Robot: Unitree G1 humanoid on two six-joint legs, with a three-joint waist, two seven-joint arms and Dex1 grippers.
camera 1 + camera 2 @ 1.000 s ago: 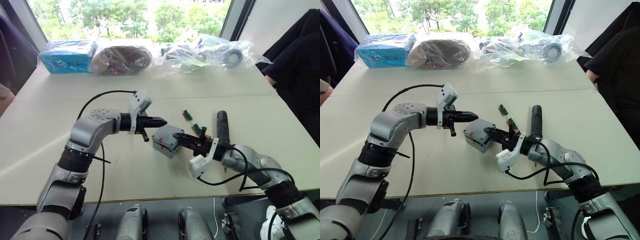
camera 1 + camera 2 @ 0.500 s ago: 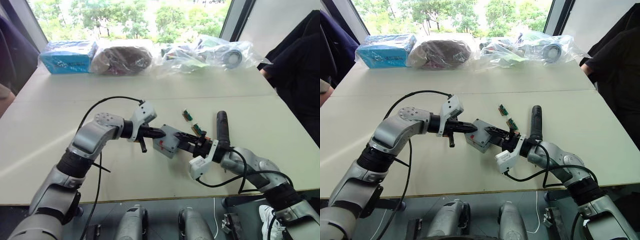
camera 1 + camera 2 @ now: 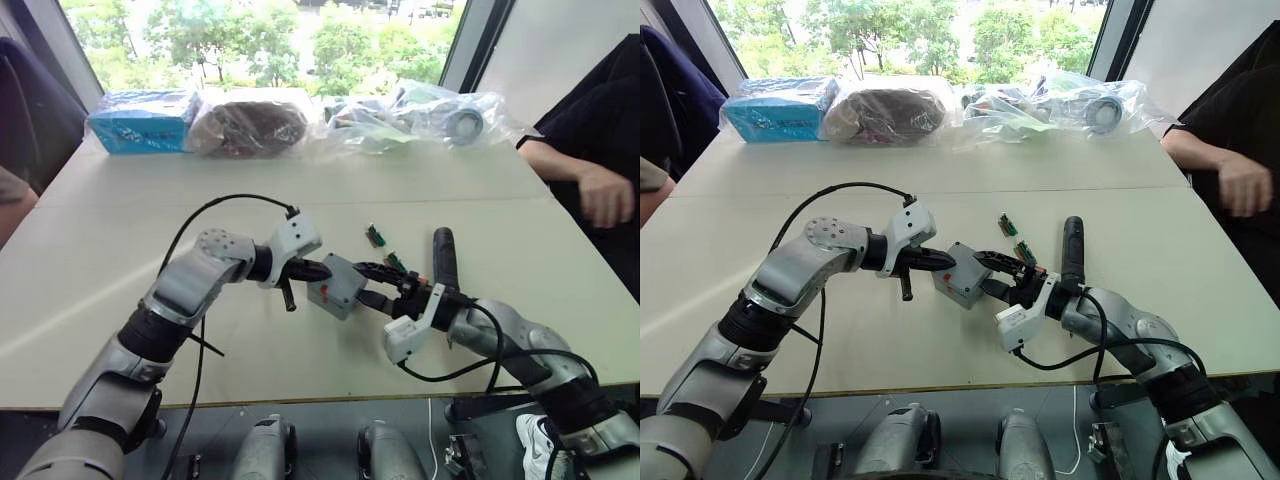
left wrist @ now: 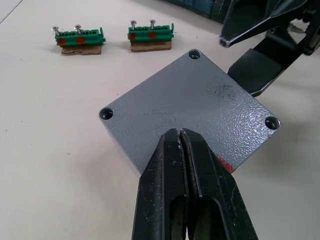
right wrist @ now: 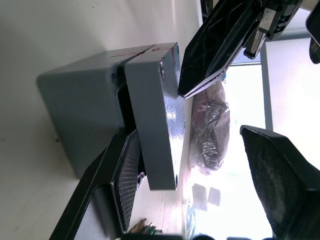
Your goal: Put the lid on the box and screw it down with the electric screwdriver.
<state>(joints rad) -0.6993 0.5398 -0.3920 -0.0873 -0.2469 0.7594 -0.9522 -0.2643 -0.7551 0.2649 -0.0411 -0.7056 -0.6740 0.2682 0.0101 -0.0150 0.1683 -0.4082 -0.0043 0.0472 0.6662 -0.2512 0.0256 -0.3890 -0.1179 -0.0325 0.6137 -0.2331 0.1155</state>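
The flat square grey plastic lid [image 4: 187, 107] sits slightly askew on the deeper grey plastic box [image 5: 82, 107] at mid-table. The left claw [image 4: 181, 137], pinched shut and empty, presses its top; the right claw [image 3: 992, 262], spread wide, straddles it. The black pen-shaped electric screwdriver [image 3: 443, 256] lies just beyond the right arm, the nearer one.
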